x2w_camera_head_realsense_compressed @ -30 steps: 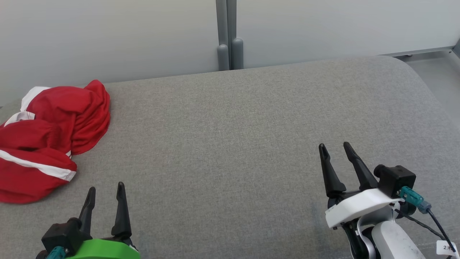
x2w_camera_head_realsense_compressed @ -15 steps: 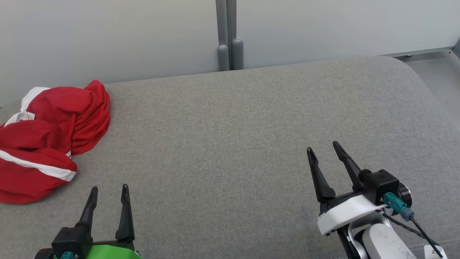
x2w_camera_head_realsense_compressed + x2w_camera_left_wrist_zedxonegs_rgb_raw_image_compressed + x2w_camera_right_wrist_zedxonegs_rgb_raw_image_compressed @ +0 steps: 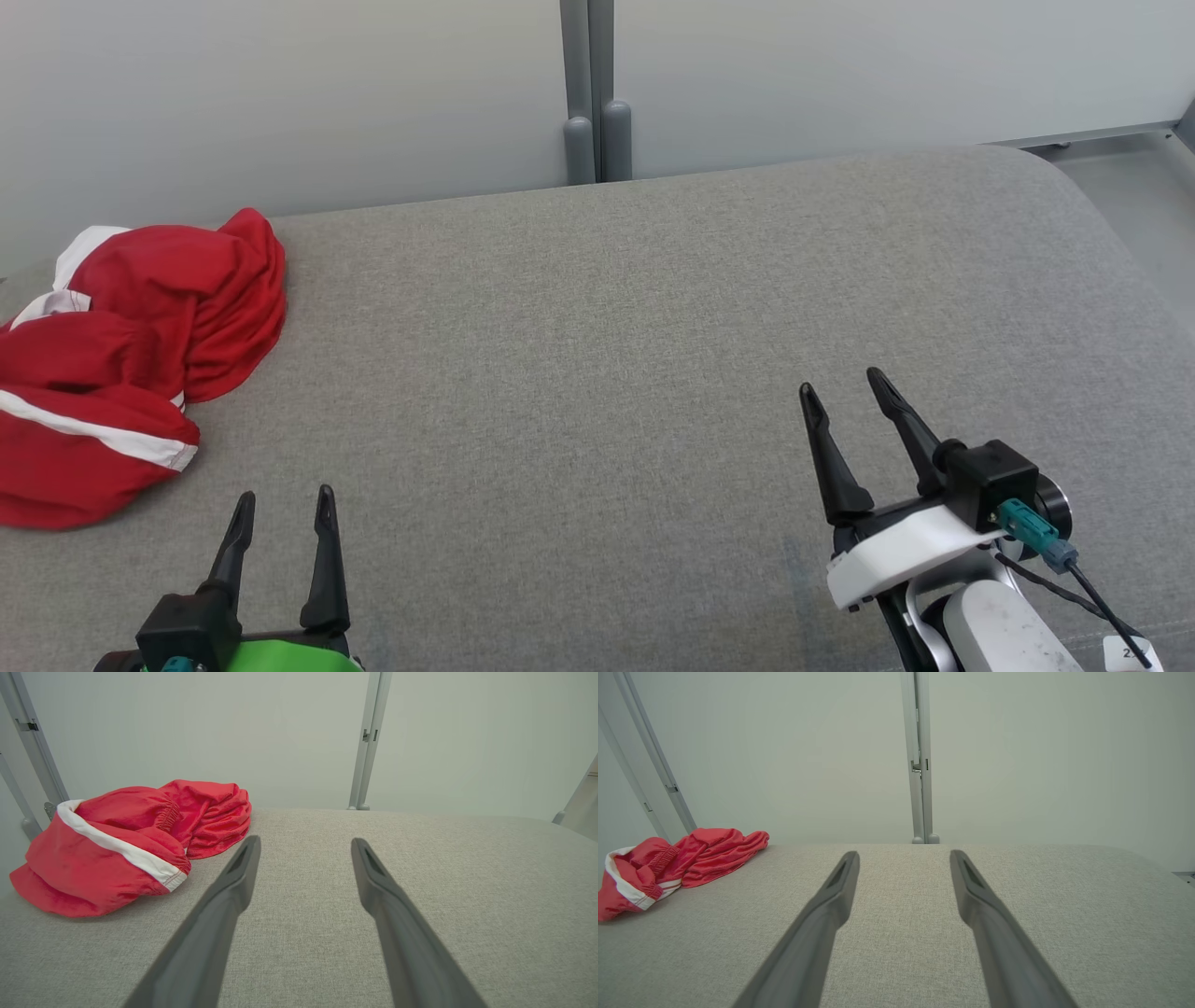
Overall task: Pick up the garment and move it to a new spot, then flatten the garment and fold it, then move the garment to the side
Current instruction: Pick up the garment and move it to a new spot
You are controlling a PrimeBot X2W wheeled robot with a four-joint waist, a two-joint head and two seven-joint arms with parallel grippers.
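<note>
Looking at the garment [image 3: 131, 364], we find it heaped at the far left of the grey cushion [image 3: 607, 327], ahead and left of our left gripper [image 3: 285, 493], near but apart; our right gripper [image 3: 840, 379] sits well away. One garment, two grippers, both spread wide and empty. It's red, crumpled, white-striped.

Bright, even, diffuse light in all views; only a thin soft shadow under the garment [image 3: 93, 872]. Wrist views tilt the posts [image 3: 38, 753] at frame left.
</note>
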